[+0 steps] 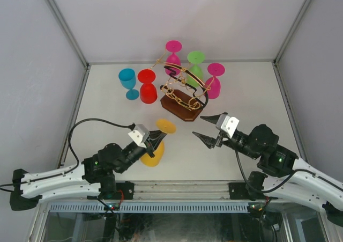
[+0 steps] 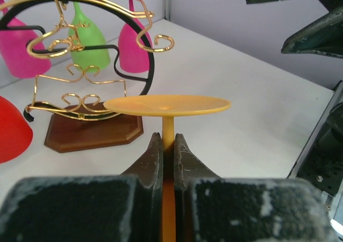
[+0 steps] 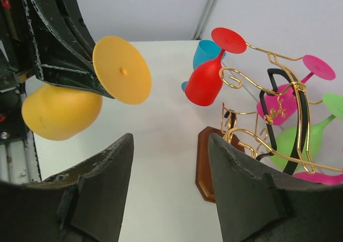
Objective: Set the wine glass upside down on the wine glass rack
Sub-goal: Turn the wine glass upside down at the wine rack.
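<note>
Two claws meet at the yellow wine glass (image 1: 153, 155): the left claw (image 1: 155, 140) is clamped tight on its stem, foot disc just past the fingertips. The right claw (image 1: 198, 126) gapes empty beside it. The wine glass rack (image 1: 182, 94) stands ahead, apart.

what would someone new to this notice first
The yellow wine glass stands out most: foot up, its stem pinched in the left hand near the front of the table. Behind it, at centre back, the gold wine glass rack is ringed by bright glasses, among them a red glass and a green glass. The right hand hangs open just right of the yellow wine glass.
</note>
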Available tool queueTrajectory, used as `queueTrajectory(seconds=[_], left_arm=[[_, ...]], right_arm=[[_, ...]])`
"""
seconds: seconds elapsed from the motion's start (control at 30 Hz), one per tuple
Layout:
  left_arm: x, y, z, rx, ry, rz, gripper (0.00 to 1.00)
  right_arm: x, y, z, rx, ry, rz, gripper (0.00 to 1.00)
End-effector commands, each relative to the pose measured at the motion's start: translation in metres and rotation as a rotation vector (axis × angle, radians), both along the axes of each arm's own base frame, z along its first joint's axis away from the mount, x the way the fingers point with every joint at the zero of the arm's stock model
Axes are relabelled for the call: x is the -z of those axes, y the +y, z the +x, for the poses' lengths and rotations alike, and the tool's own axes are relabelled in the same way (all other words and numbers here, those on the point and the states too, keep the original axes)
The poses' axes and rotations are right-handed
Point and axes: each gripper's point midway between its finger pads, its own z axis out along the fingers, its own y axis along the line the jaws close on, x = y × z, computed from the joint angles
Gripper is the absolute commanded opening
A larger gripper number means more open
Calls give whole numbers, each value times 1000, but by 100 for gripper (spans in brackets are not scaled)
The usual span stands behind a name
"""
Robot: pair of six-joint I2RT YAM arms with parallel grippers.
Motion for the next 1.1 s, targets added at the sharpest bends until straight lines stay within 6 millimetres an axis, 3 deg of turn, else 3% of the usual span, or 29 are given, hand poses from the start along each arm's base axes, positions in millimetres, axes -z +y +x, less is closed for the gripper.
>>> queueTrajectory(seconds=[0.0, 0.47, 0.6, 0.87, 1.07], left_arm=[[-11, -1, 7, -34, -39, -27, 0], [-19, 7, 40, -136, -97, -134, 0], [-19, -3, 39, -101, -121, -105, 0], [24, -21, 40, -67, -27, -31, 0], [29, -22, 39, -70, 8, -116, 0]], right_arm=[[-35, -4, -9, -43, 36, 136, 57], [-42, -19, -6, -3, 23, 151, 57], [-39, -19, -6, -2, 29, 135, 57], [-34, -21, -8, -3, 36, 120, 57], [-51, -25, -11, -5, 9, 166, 57]])
